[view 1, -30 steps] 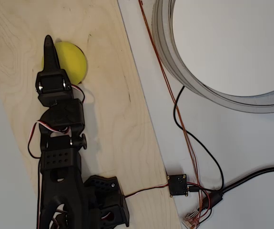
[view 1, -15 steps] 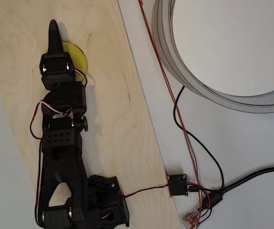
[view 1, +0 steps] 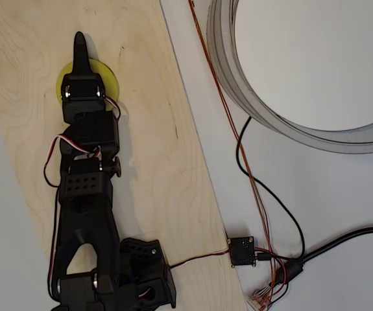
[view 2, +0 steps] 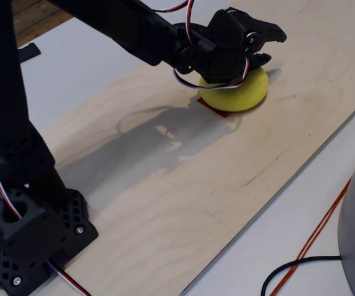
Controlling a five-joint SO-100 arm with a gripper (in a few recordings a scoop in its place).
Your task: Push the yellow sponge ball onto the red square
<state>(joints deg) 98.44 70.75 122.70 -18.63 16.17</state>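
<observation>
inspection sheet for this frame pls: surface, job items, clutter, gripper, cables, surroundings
Surface: pale plywood board on a white table.
Job's things: yellow sponge ball covers most of the red square; only an edge of the square shows.
Clutter: nothing seen.
Grippers: gripper sits above the ball; open or shut unclear.
Cables: black cable, copper wire, small connector board.
Surroundings: grey ring-shaped object.

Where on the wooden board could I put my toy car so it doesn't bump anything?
The wooden board is bare between the arm's base and the yellow sponge ball, toward the white table's edge. It is crowded where the gripper hangs over the ball and the red square.
</observation>
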